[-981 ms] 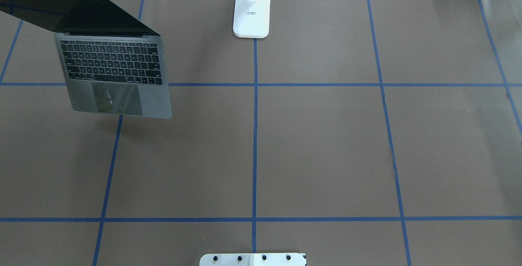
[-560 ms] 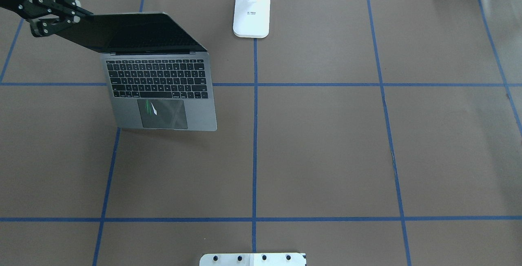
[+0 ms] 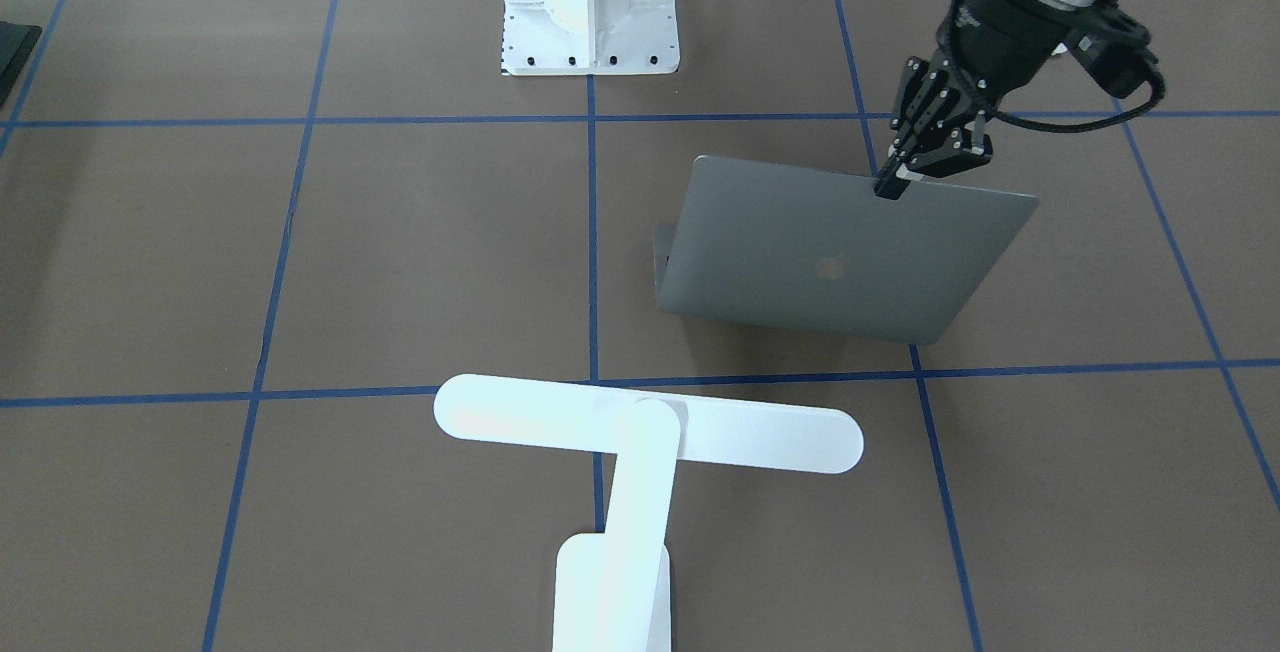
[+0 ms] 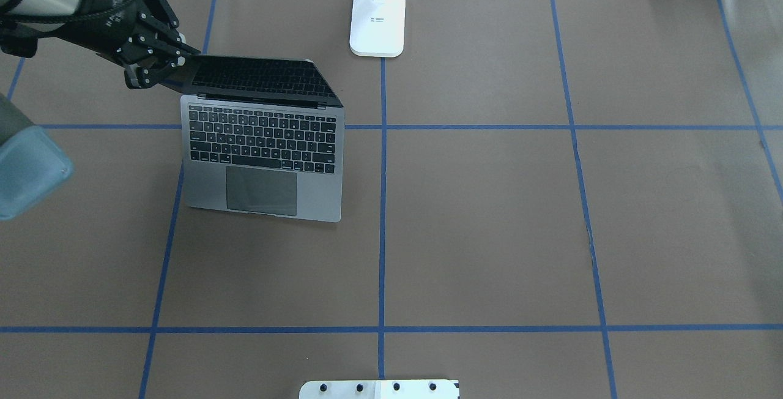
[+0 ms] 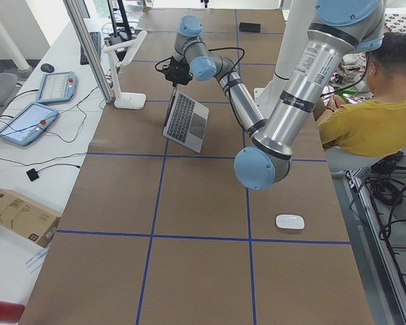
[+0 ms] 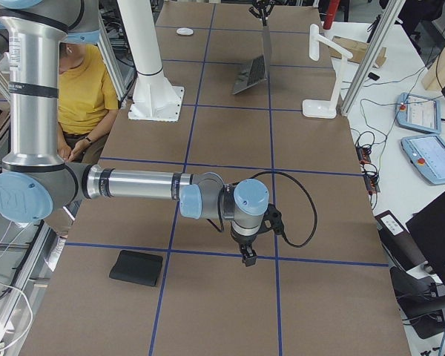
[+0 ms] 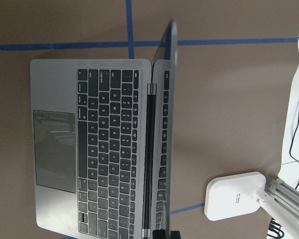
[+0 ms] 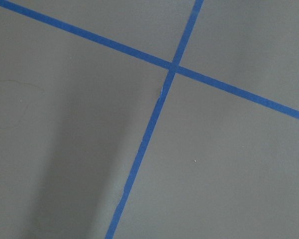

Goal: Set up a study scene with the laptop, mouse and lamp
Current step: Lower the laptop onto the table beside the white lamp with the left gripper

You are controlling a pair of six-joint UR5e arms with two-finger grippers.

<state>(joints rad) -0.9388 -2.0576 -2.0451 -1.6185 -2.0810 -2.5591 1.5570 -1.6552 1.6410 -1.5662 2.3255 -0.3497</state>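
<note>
The grey laptop (image 4: 263, 154) is open, its base tilted and held well above the brown table, left of centre. My left gripper (image 4: 178, 61) is shut on the top edge of its lid (image 3: 830, 252), also seen from the front (image 3: 897, 180). The left wrist view looks down on the keyboard (image 7: 114, 149). The white lamp stands at the far edge, base (image 4: 377, 22) and T-shaped head (image 3: 650, 422) in view. The white mouse (image 5: 289, 221) lies near the table's left end. My right gripper (image 6: 248, 259) hangs low over bare table far from them; I cannot tell if it is open.
The white bolted pedestal (image 3: 590, 7) stands at the robot's side of the table. A flat black pad (image 6: 136, 267) lies near the right end. A seated person in yellow (image 5: 372, 122) is beside the pedestal. Blue tape lines (image 8: 154, 109) grid the table.
The laptop has moved right and toward the robot, and come lower, still in the air. My left gripper has come further into the overhead view with it, still holding the lid.
</note>
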